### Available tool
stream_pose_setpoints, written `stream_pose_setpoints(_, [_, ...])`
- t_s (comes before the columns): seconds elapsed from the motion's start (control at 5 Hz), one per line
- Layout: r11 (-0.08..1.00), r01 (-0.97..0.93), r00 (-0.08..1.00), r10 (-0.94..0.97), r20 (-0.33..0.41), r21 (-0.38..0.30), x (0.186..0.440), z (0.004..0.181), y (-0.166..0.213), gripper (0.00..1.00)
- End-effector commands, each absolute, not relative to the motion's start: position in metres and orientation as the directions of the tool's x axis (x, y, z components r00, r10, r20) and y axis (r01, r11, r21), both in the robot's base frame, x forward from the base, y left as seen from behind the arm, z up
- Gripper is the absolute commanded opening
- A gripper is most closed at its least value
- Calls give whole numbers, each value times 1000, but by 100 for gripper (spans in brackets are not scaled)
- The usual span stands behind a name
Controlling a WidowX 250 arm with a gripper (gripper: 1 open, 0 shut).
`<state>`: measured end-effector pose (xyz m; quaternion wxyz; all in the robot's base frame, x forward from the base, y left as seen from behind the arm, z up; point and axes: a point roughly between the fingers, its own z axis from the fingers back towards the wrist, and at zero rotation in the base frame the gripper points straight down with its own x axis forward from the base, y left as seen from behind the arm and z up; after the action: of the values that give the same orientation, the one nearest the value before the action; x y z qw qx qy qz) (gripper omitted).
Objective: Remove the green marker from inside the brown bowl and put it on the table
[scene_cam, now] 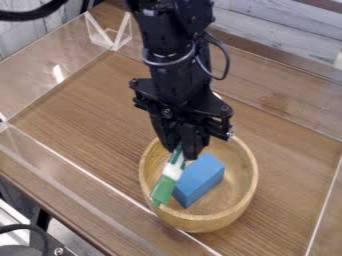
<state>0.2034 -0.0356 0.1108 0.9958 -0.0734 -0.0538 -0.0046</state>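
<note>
Hanging from the gripper (183,150), whose fingers pinch its top end, the green marker (170,178) slants down and to the left over the brown bowl (227,212), its green cap lowest and near the bowl's left rim, beside the blue block (201,180).

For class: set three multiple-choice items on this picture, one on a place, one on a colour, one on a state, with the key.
1. Where is the blue block?
A. inside the brown bowl
B. on the table
C. in the gripper

2. What colour is the cap on the green marker?
A. red
B. green
C. black

3. What is the gripper doing?
A. standing open over the table
B. resting on the bowl's rim
C. shut on the marker's upper end

Key: 1 A, the block lies within the rim; 2 B, the low end is green; 3 C, the fingers clamp the upper end.
</note>
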Motion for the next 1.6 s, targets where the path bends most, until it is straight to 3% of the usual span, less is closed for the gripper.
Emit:
stream_pose_setpoints(0.0, [988,28,985,-1,172,-152,213,128,-35,0])
stream_pose_setpoints(1.4, [985,61,981,-29,192,-164,215,141,-35,0])
